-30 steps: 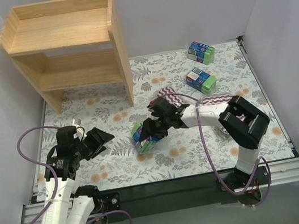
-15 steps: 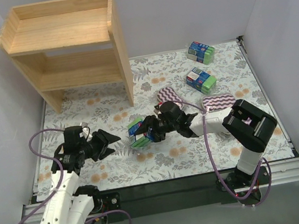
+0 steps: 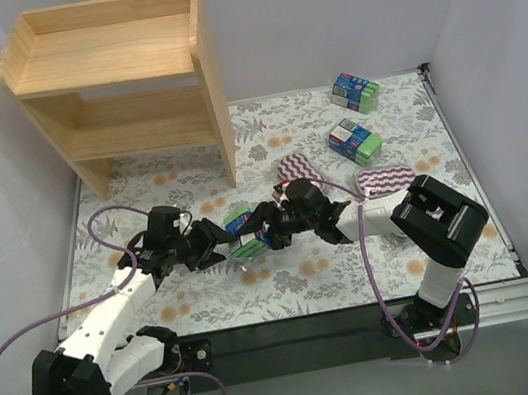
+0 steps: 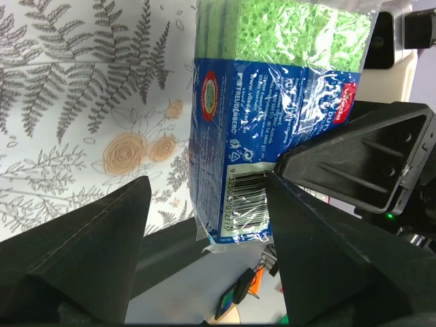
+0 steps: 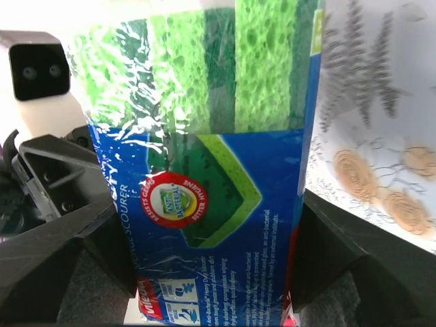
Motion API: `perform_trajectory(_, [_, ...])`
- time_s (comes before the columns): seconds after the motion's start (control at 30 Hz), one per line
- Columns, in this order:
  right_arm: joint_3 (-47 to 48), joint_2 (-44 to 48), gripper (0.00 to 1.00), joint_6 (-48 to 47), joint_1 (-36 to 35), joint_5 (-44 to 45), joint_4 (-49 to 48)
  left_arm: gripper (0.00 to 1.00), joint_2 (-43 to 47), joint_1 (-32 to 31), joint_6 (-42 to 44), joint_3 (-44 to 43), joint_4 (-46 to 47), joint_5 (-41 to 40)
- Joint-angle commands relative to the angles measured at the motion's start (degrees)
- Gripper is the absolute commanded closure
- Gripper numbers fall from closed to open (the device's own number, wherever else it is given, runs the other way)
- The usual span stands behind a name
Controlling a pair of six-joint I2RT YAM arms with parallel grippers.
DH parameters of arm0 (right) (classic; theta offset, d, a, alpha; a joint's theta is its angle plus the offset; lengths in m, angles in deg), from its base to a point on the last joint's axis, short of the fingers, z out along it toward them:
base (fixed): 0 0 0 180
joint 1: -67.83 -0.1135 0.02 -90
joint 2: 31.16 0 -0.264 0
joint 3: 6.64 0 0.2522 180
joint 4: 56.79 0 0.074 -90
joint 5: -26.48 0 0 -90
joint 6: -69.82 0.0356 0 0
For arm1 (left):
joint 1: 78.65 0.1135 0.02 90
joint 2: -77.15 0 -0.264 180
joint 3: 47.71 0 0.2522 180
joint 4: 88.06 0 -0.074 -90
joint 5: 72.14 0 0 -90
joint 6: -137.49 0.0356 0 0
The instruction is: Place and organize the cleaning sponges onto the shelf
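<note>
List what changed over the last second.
The left hand swung right to the pack, and its fingers now stand open around it. The right hand carried the pack slightly left and still grips it, off the table. The shelf, other packs and pads stayed put.

Bare mat (image 3: 166, 188) between left tool (image 3: 222, 246) and shelf (image 3: 111, 71); sponge pack (image 3: 243, 237), right tool (image 3: 262, 231) directly ahead.

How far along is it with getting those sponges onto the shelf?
Nothing is done yet: no sponge shows on the shelf. In hand: one blue-and-green pack sits between the right hand's fingers, with the left hand open around it, apparently a handover. To go: that pack, two more packs and three purple pads on the mat.
</note>
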Motion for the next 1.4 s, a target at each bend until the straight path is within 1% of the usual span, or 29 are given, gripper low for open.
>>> perform_trajectory(0.0, [0.40,-0.64,0.35,1.69,-0.12,-0.86,-5.25,0.37,-2.96,-3.80,-2.38,-3.19,4.68,-1.74])
perform_trajectory(0.1, [0.66,-0.64,0.35,2.31,-0.12,-1.38,-6.13,0.43,-3.50,-4.78,-2.82,-3.02,4.85,-2.18])
perform_trajectory(0.17, [0.75,-0.55,0.35,2.39,-0.20,-1.74,-6.40,0.54,-1.75,-4.78,-3.18,-2.41,4.76,-2.89])
perform_trajectory(0.23, [-0.22,0.15,0.36,3.01,-0.12,-1.30,-6.57,0.62,-0.34,-4.78,-3.70,-2.06,4.76,-3.24])
perform_trajectory(0.27, [-0.57,0.41,0.36,3.19,-0.12,-1.04,-6.66,0.69,0.19,-4.78,-3.97,-2.06,4.76,-3.24])
perform_trajectory(0.33, [-1.27,0.85,0.36,3.80,-0.12,-1.12,-7.71,0.77,1.43,-4.78,-4.06,-1.62,4.76,-2.89])
perform_trajectory(0.4, [-1.54,1.03,0.36,4.41,-0.20,-1.56,-9.11,0.87,1.78,-4.78,-3.79,-1.18,4.59,-2.45])
perform_trajectory(0.47, [-1.89,1.38,0.36,5.03,-0.12,-1.82,-9.82,0.93,2.13,-4.78,-3.36,-1.18,3.54,-2.53])
perform_trajectory(0.5, [-1.98,1.90,0.35,5.21,-0.12,-1.82,-9.91,1.00,2.39,-4.78,-3.27,-1.35,3.01,-2.97])
perform_trajectory(0.63, [-2.59,3.40,0.32,5.73,-0.12,-1.74,-10.62,1.00,5.20,-4.78,-1.95,-3.71,-1.29,-5.17])
perform_trajectory(0.7, [-2.77,4.45,0.25,6.26,-0.12,-1.65,-11.23,1.00,5.91,-4.78,-0.46,-5.30,-3.57,-6.22])
perform_trajectory(0.73, [-2.77,4.98,0.22,6.09,-0.12,-1.47,-11.32,1.00,6.08,-4.78,0.24,-7.13,-6.81,-7.71])
perform_trajectory(0.77, [-2.77,5.59,0.14,6.09,-0.03,-1.47,-11.41,1.00,6.35,-4.78,0.86,-8.28,-8.49,-8.50])
perform_trajectory(0.8, [-2.77,6.82,0.01,6.00,0.06,-1.47,-11.41,1.00,6.61,-4.78,1.48,-9.25,-10.08,-9.30])
perform_trajectory(0.83, [-2.77,7.53,0.01,5.83,0.23,-1.47,-11.41,1.00,6.70,-4.78,2.61,-10.31,-13.57,-11.22])
perform_trajectory(0.9, [-3.47,9.80,0.01,5.30,0.85,-2.17,-11.23,1.00,7.49,-4.78,3.50,-13.91,-16.93,-13.42])
perform_trajectory(0.93, [-4.08,10.95,0.01,5.21,1.20,-2.44,-11.15,1.00,7.84,-4.78,4.29,-15.49,-20.25,-16.04])
perform_trajectory(0.97, [-4.78,13.22,0.01,5.12,1.72,-2.53,-11.06,1.00,8.19,-4.78,4.47,-18.63,-22.11,-17.90])
perform_trajectory(1.03, [-7.07,16.05,0.01,3.90,2.60,-3.49,-9.05,1.00,8.63,-4.78,5.43,-22.52,-27.02,-21.50])
perform_trajectory(1.07, [-7.69,17.45,0.01,3.19,2.96,-3.76,-7.82,1.00,8.63,-4.78,5.96,-24.45,-28.27,-24.57])
perform_trajectory(1.1, [-8.47,20.42,0.01,2.06,3.66,-4.45,-6.24,1.00,8.20,-4.78,6.66,-28.82,-29.33,-27.47])
perform_trajectory(1.13, [-9.44,22.02,0.01,1.00,4.10,-4.81,-2.66,1.00,7.85,-4.78,7.62,-30.86,-30.91,-29.06])
perform_trajectory(1.17, [-9.97,23.52,0.01,-1.36,4.28,-4.99,0.08,1.00,7.15,-4.78,9.29,-33.32,-31.53,-31.51])
perform_trajectory(1.2, [-10.41,26.32,0.01,-2.43,4.97,-5.60,2.11,1.00,6.62,-4.69,10.26,-37.35,-32.15,-32.76])
perform_trajectory(1.23, [-11.63,27.82,0.01,-3.31,5.15,-6.04,5.26,1.00,5.13,-4.69,11.40,-39.56,-32.50,-33.73])
perform_trajectory(1.3, [-12.96,31.78,0.01,-4.89,6.12,-6.92,7.13,1.00,3.89,-4.69,14.48,-42.65,-32.33,-35.83])
perform_trajectory(1.37, [-14.63,34.42,0.01,-5.86,6.65,-7.27,10.19,1.00,3.45,-4.69,17.38,-45.12,-28.91,-36.55])
